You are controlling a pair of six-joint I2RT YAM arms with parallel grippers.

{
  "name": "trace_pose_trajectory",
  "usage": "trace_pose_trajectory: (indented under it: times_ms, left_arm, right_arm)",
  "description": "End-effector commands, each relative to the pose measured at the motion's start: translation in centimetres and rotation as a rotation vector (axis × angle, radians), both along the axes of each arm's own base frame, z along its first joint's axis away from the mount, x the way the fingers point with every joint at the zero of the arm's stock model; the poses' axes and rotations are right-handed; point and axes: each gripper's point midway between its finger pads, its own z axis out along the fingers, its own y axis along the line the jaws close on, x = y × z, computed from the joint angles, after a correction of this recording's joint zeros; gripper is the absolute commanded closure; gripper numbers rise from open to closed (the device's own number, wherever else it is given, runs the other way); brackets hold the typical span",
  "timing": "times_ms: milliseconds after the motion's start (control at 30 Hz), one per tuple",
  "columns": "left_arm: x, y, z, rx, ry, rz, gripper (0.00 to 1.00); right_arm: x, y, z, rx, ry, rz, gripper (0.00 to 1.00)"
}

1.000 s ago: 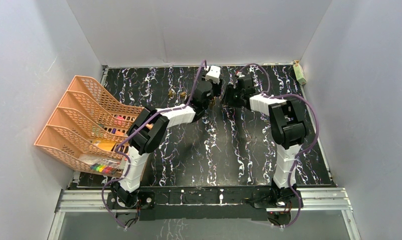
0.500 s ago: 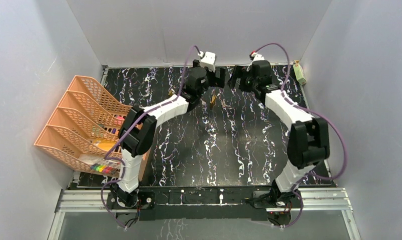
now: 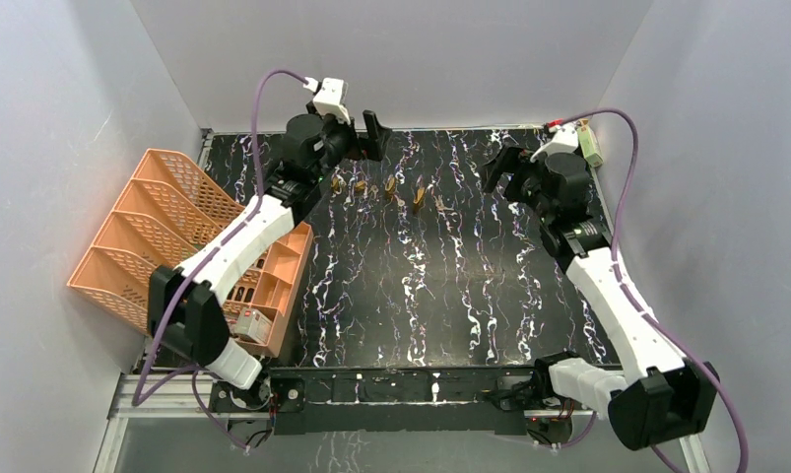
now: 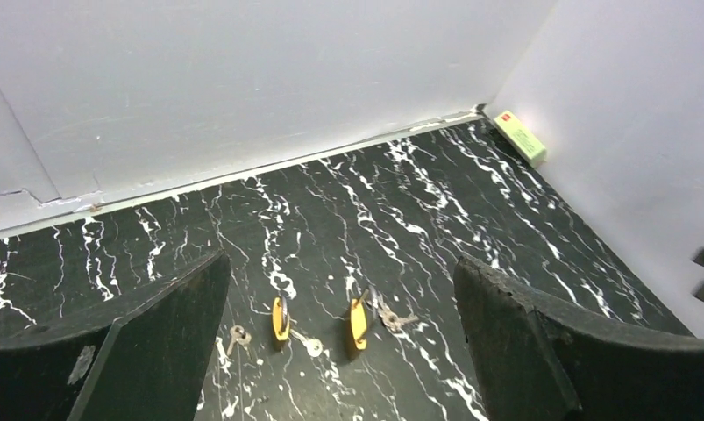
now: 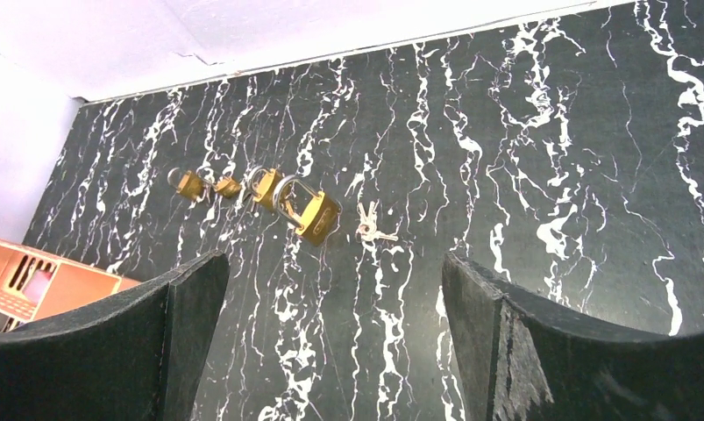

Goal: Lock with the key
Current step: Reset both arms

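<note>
Keys (image 5: pixel 372 230) lie just beside the big padlock (image 5: pixel 315 216). From above, that's eight o'clock of the right gripper (image 3: pixel 502 169), which looks nearer. Its jaws are apart and empty, as are those of the left gripper (image 3: pixel 369 138).

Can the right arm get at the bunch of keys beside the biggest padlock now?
Probably yes. The right hand is open, and the keys lie on the table ahead of it, with nothing in between.
</note>
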Motion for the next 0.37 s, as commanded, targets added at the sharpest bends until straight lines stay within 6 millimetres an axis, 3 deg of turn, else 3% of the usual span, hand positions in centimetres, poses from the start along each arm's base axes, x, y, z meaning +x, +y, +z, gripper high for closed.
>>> trace_pose_trajectory:
  times_ms: [0,233,333]
  left_arm:
    - [-3.6,1.0,1.2,0.046,-0.011,-0.037,0.02]
    - [-7.4,3.9,0.7,0.047,-0.021,0.008,0.02]
    - [-8.2,5.1,0.6,0.068,-0.025,0.043,0.02]
  right_arm:
    - [-1.5,-0.7,1.3,0.005,-0.059,-0.007,0.01]
    - [-3.2,-1.1,-0.6,-0.051,-0.054,0.020,0.02]
    - [-3.3,-1.3,-0.8,-0.051,-0.055,0.012,0.01]
